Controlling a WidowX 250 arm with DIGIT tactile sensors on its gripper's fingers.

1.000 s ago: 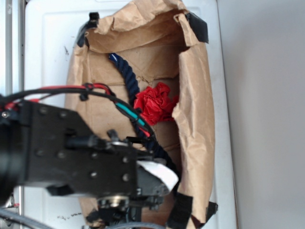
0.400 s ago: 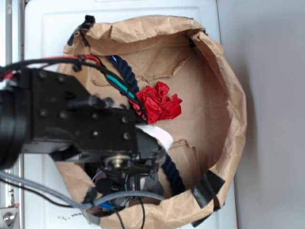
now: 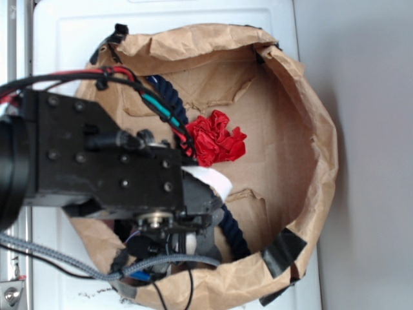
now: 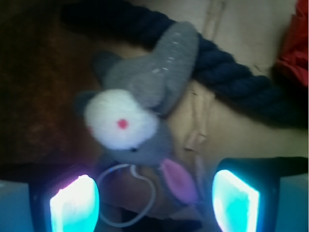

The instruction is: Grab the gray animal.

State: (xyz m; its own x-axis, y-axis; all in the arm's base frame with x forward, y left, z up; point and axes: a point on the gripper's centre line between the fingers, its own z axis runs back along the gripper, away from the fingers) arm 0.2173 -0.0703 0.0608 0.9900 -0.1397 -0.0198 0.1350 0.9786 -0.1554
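Lowering a little deeper into the paper bag (image 3: 303, 116), we hold our gripper (image 4: 154, 198) open, the gray animal (image 4: 140, 111) lying just ahead between its glowing pads (image 4: 234, 200), ungrasped.

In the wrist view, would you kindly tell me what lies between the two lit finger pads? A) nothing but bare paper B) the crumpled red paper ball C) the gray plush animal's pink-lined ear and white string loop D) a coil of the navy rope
C: the gray animal lies ahead of the open gripper, its pink-lined ear and white string loop reaching between the pads, which touch neither.
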